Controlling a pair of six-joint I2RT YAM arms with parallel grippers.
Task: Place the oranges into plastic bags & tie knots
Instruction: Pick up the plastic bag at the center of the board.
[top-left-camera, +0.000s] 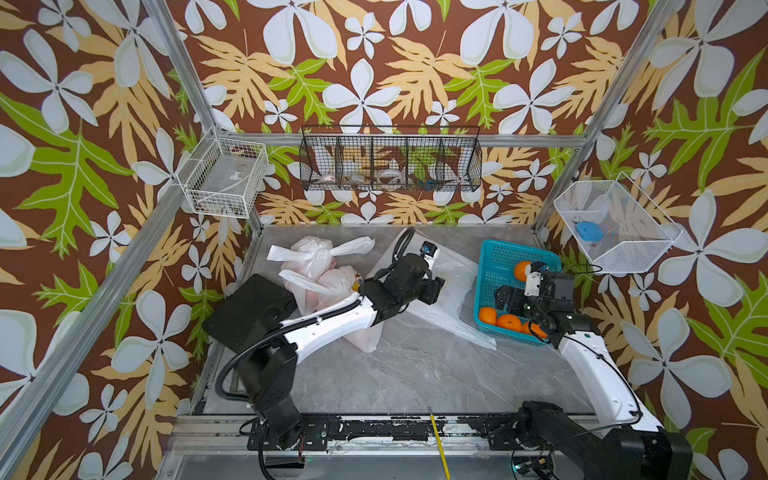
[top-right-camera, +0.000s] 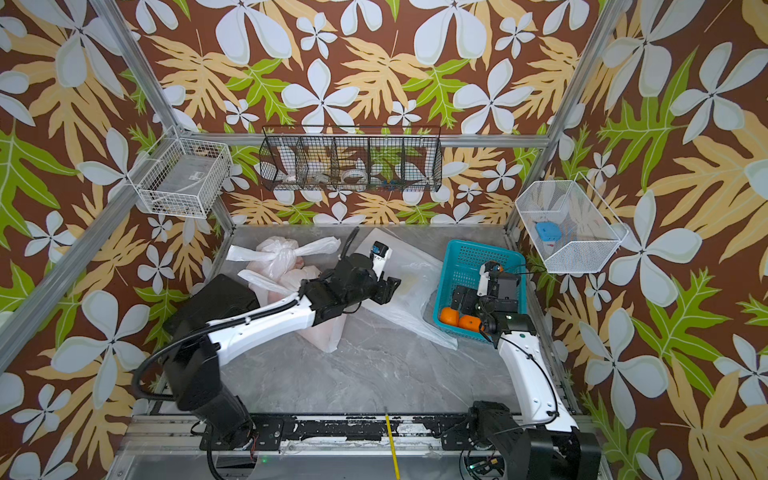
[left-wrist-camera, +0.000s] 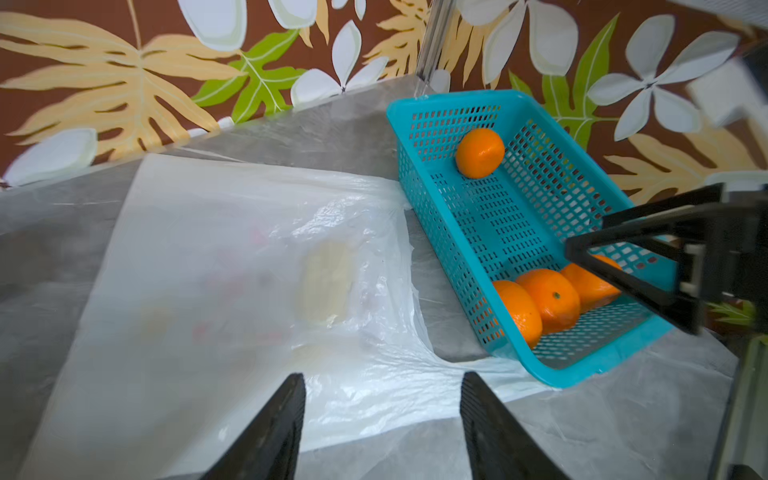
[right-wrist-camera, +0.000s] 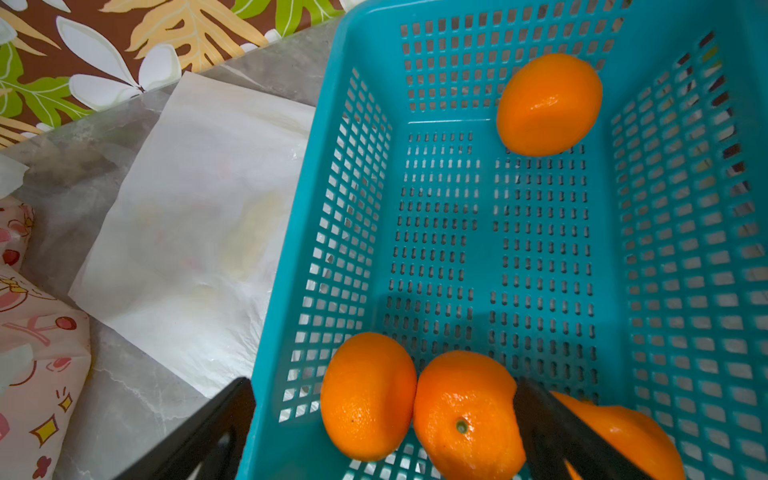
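Between floral walls (top-left-camera: 374, 62), grey marble tabletop (top-left-camera: 415, 374), left tool (left-wrist-camera: 382, 376) parted, right tool (right-wrist-camera: 382, 384) wide over basket (right-wrist-camera: 332, 208)

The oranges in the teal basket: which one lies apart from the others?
The single orange at the far end of the basket, close to its end wall. The other three lie side by side in a row at the near end.

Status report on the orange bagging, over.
Left gripper open above flat bag. Right gripper open over four oranges in teal basket. Two filled bags set aside. Basket corner seems to pin flat bag.
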